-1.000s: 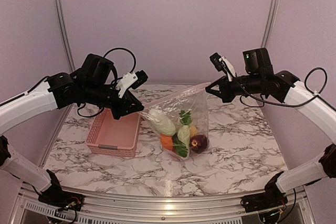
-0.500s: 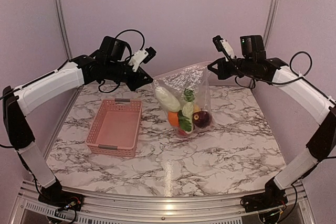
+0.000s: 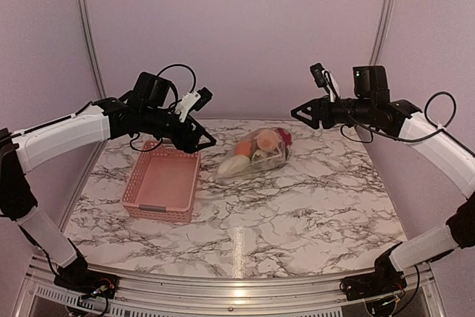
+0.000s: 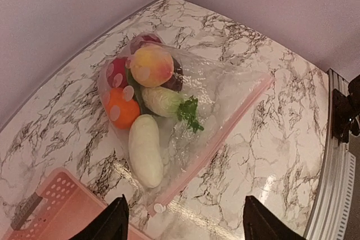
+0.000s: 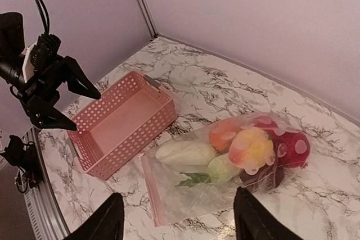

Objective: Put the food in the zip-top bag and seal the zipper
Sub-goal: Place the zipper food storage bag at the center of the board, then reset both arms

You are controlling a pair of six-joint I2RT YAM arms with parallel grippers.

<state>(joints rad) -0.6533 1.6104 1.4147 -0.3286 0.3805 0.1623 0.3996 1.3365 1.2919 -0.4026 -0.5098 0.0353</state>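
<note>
Filled zip-top bag lies beside pink basket.

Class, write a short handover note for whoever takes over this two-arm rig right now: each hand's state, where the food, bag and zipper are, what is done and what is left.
Left hand: open, holding nothing, raised near the pink basket.
Right hand: open, holding nothing, raised off to the bag's side.
The zip-top bag lies flat on the marble table between the hands, touched by neither.
Done: the food is inside the bag; none shows outside it.
Left: the pink zipper looks closed, but the seal cannot be confirmed. Check it and press it shut if needed.
</note>
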